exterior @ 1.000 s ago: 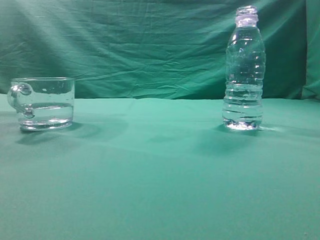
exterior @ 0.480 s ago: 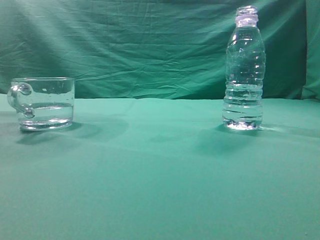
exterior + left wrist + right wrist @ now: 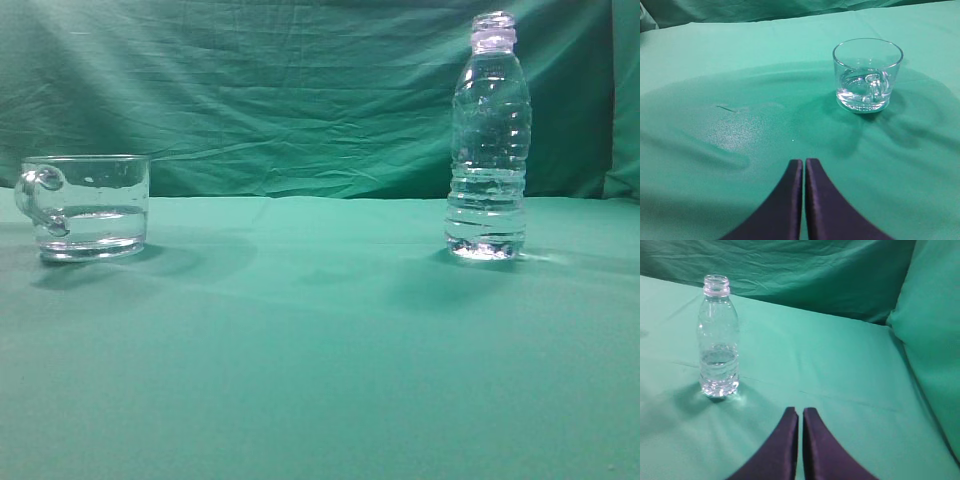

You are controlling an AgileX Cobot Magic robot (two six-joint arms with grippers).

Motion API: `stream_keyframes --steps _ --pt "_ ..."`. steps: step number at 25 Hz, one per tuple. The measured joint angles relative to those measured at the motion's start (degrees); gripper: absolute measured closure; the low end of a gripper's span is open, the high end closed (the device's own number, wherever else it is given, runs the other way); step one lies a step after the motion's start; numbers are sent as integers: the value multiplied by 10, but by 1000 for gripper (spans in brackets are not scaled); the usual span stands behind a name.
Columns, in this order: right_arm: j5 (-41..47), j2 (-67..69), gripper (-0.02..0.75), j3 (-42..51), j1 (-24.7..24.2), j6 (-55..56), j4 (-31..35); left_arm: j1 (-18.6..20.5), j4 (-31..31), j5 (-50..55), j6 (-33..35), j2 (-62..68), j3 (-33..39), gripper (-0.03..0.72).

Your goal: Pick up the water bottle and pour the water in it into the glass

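Only the wrist views are showing the left gripper (image 3: 803,161) and right gripper (image 3: 800,410), fingers together, while the glass (image 3: 86,207) and water bottle (image 3: 487,140) are standing well apart on the green cloth (image 3: 320,350).

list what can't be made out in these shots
- Both arms: absent from the exterior view.
- Left gripper and right gripper: only the fingertips show, the rest cut off by the bottom edge of each wrist view.
- Glass: its water level is a faint line, hard to judge.
- Water bottle: how full it is stays uncertain through the clear plastic.
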Motion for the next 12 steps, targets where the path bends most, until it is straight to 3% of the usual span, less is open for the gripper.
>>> stream_keyframes --steps 8,12 --pt "0 -52 738 79 -75 1 17 0 0 0 0 0 0 688" --pt "0 -52 738 93 -84 4 27 0 0 0 0 0 0 688"
